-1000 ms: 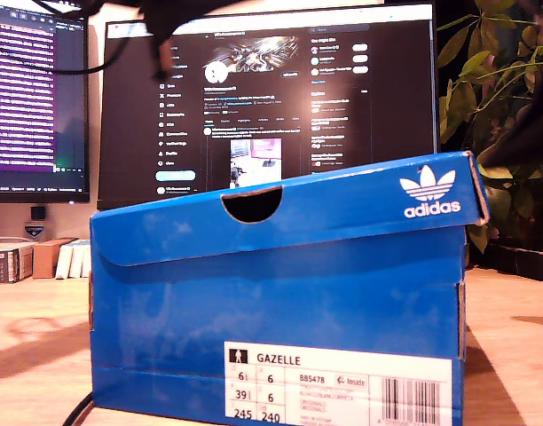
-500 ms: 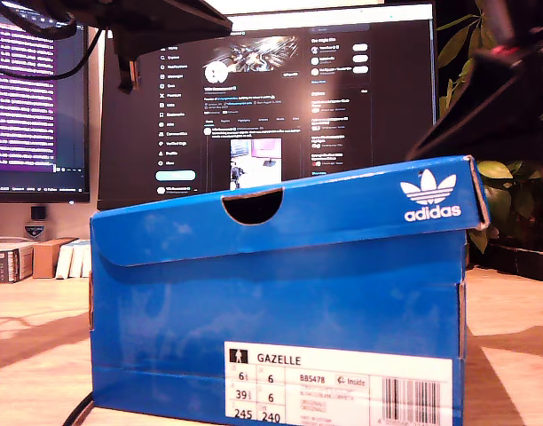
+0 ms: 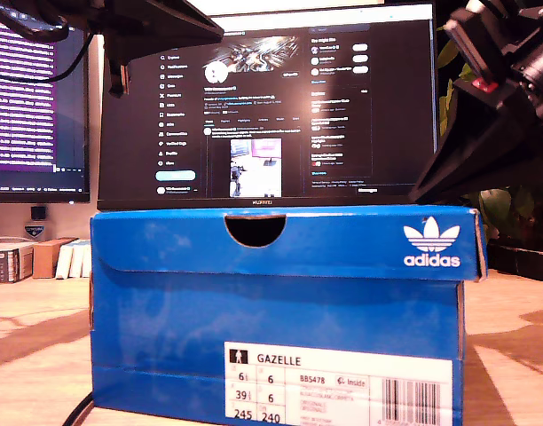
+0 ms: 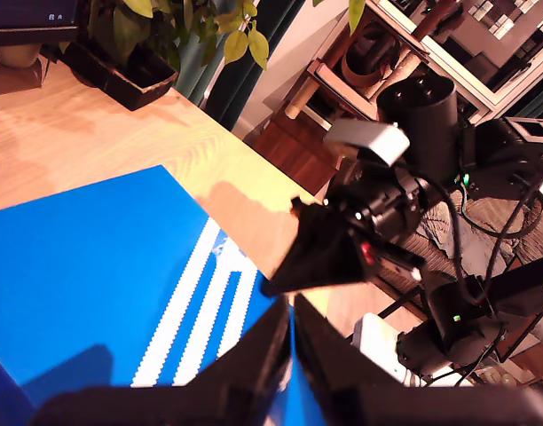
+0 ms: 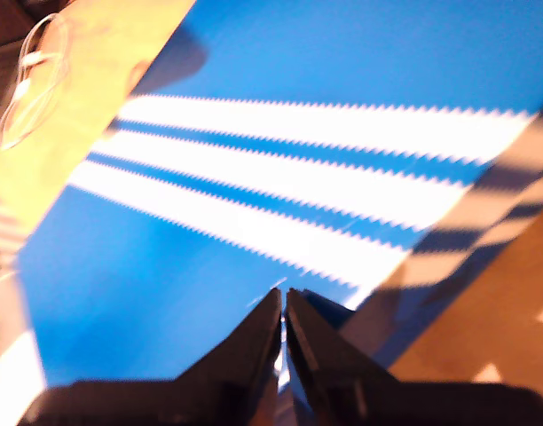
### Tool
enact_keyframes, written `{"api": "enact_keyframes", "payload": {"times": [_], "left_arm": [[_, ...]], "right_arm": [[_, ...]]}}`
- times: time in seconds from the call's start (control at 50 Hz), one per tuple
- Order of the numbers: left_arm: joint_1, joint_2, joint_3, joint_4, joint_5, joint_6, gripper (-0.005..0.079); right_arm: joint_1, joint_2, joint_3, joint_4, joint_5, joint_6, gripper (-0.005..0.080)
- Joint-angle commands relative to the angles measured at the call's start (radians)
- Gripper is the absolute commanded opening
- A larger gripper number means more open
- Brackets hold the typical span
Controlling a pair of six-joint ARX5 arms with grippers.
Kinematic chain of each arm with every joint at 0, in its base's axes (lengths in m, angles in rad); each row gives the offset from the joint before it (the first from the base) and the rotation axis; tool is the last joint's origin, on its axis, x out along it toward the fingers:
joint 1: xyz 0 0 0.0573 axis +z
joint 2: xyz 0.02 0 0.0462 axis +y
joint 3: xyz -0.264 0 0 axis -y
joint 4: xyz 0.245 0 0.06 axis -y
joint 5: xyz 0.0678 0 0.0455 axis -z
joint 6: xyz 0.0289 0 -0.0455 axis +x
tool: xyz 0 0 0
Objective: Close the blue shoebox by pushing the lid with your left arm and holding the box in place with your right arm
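Your blue shoebox [image 3: 276,328] fills the lower centre of the exterior view, standing on the counter [image 3: 27,355], and its lid [image 3: 285,238] now lies level on the box. Both end effectors have their tips together and hold nothing: the first end effector [image 4: 291,321] and the second end effector [image 5: 283,306] each sit over the striped lid top. You look to be at the closing press. Next, check the lid is seated all round, then lift both arms straight off.
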Motion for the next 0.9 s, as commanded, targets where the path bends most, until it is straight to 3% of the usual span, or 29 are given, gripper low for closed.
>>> {"api": "enact_keyframes", "payload": {"times": [0.0, 0.14, 0.3, 0.4, 0.88], "left_arm": [[0.000, -0.008, 0.012, 0.011, 0.000, 0.000, -0.0019], [0.016, -0.008, 0.012, 0.003, -0.070, 0.017, -0.0019], [0.049, -0.021, 0.012, -0.052, -0.207, 0.086, -0.0019], [0.081, -0.030, 0.011, -0.107, -0.255, 0.151, -0.0018], [0.248, -0.134, -0.014, -0.189, -0.298, 0.237, -0.0019]], "right_arm": [[-0.007, 0.011, -0.014, 0.001, 0.001, 0.008, -0.0011], [-0.007, 0.011, -0.011, 0.053, 0.019, 0.009, -0.0011], [-0.021, 0.002, -0.011, 0.127, 0.211, -0.019, -0.0011], [-0.029, -0.006, -0.011, 0.156, 0.268, -0.047, -0.0011], [-0.124, -0.178, -0.011, 0.160, 0.420, -0.117, -0.0011]]}}
